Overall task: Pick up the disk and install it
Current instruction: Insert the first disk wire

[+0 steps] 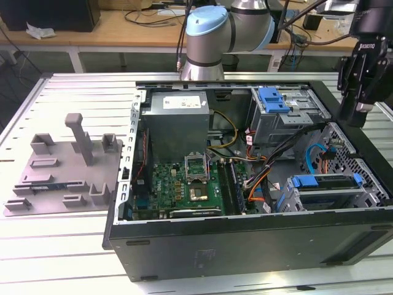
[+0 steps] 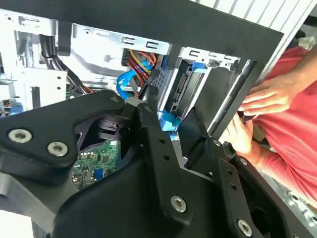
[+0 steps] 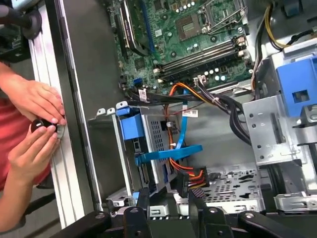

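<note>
The disk lies in the lower drive bay of the open computer case, at the exterior view's right. Its blue carrier frame shows at the bay's mouth, and a blue cable runs across beside it. My black gripper hangs above the case's far right corner, higher than the disk and apart from it. In both wrist views the fingers stand spread with nothing between them, so the gripper is open. The disk lies just beyond the fingertips.
A person's hands hold a small black part at the case's outer rail, beside a red sleeve. Inside are the motherboard, a grey box, a grey cage with a blue latch and cables. A grey fixture lies left.
</note>
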